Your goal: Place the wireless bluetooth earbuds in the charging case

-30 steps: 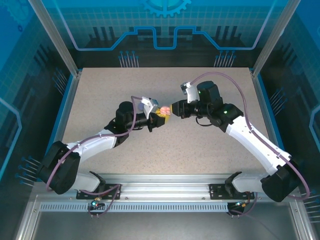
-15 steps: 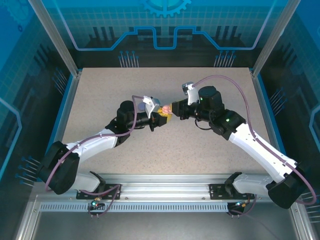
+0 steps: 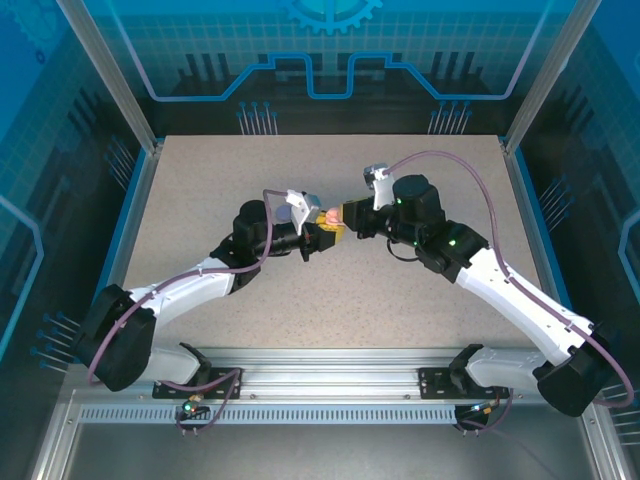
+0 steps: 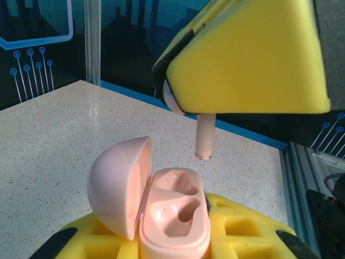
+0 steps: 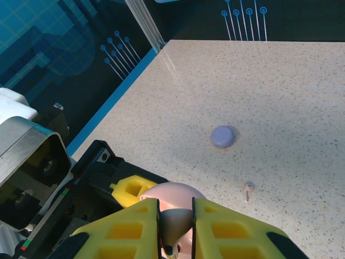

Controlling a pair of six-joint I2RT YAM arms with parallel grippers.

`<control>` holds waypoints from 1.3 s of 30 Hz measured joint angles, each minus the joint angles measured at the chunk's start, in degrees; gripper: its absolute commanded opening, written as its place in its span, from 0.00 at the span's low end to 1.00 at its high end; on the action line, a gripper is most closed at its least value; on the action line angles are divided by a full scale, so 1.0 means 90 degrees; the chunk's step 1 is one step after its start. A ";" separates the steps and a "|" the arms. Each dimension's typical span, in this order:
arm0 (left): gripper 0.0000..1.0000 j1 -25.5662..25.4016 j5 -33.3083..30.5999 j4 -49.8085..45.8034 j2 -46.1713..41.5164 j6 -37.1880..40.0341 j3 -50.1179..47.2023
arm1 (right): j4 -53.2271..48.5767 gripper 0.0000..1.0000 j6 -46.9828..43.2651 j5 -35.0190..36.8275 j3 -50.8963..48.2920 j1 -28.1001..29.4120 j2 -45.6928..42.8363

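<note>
My left gripper (image 4: 173, 243) is shut on the pale pink charging case (image 4: 173, 216), whose lid (image 4: 116, 183) stands open to the left. Both of its sockets are bare. My right gripper (image 5: 176, 229) is shut on a pale pink earbud (image 4: 204, 135). The earbud's stem points down, just above the case's far socket and apart from it. From above, the two grippers meet mid-table, the left gripper (image 3: 316, 237) just left of the right gripper (image 3: 343, 214). A second pale pink earbud (image 5: 248, 189) lies loose on the table.
A closed purple round case (image 5: 222, 136) lies on the speckled table (image 3: 250, 180) beyond the grippers, with the loose earbud a little nearer. Blue walls and metal posts (image 3: 110, 70) ring the table. A rail (image 3: 320, 375) runs along the near edge.
My right arm has risen slightly and turned its gripper, keeping the held earbud over the open case. The left arm has barely moved.
</note>
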 measured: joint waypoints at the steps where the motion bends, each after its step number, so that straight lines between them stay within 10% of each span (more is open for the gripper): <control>1: 0.13 0.0000 0.0000 0.0000 -0.0005 0.0000 0.0002 | 0.0000 0.18 0.0000 0.0002 0.0000 0.0005 0.0000; 39: 0.14 -0.0131 -0.0216 0.0104 -0.0012 -0.0546 0.0141 | 0.0160 0.17 -0.0005 0.0447 0.0000 0.0168 0.0104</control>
